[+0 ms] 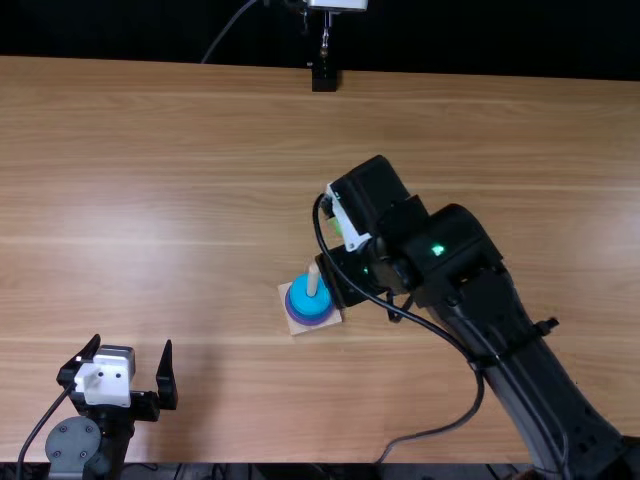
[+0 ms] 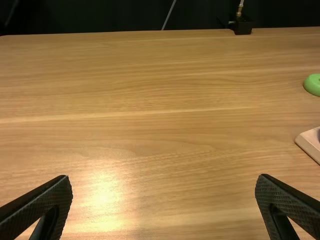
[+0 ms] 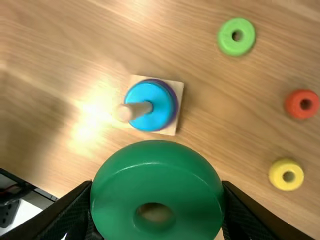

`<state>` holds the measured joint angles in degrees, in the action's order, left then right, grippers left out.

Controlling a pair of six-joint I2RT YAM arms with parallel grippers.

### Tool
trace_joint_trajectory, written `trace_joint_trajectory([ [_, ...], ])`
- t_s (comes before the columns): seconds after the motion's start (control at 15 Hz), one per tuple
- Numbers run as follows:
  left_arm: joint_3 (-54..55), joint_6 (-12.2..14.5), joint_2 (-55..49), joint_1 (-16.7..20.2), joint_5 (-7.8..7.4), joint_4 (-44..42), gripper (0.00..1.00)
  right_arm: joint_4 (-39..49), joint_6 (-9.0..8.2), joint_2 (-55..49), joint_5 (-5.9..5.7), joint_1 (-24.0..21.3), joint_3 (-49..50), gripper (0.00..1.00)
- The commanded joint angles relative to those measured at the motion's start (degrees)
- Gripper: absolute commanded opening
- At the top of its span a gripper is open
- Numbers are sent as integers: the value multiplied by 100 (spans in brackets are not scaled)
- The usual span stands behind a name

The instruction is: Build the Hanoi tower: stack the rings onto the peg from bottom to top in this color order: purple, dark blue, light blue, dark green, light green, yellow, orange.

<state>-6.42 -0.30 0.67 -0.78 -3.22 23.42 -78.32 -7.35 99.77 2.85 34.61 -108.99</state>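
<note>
Peg [image 3: 135,111] upright on its pale square base [image 3: 172,127], a little nearside of the table's middle, base edges skewed to the table [image 1: 150,200]. Long axis of peg vertical, tip bare above the stack. Light blue ring [image 3: 160,117] seated flat on top; purple ring [image 3: 175,105] shows beneath as a darker rim. Dark blue layer: cannot separate it by eye. If it sits between those two, three are done.

Dark green ring [image 3: 157,175] is next by the order and is off the peg, gripped between both fingers of the right gripper [image 3: 157,187]. Its holed face looks towards the wrist camera, its width running finger to finger. Cannot tell whether the hole lines up parallel with the peg. Judgement: it needs centring over the tip, levelling, then lowering; a tilted ring could catch on the peg's end.

Left after that: light green ring [image 3: 227,42], yellow ring [image 3: 280,175], orange ring [image 3: 295,111]. All lie flat and loose on the wood, holes up, apart from the base and from each other. Light green lies farther across the table than the stack.

Left gripper [image 1: 133,345] by the near edge, left side, well apart from the stack: jaws released, fingers spread, nothing between them.
</note>
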Motion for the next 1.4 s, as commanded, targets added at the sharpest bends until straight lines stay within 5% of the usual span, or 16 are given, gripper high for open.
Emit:
trace_joint_trajectory([
  [0.0,642,-34,-67,-45,-26,442,100,0,39,140,42,99,-316,0],
  [1.33,642,-34,-67,-45,-36,442,100,148,-3,1282,21,353,-799,0],
])
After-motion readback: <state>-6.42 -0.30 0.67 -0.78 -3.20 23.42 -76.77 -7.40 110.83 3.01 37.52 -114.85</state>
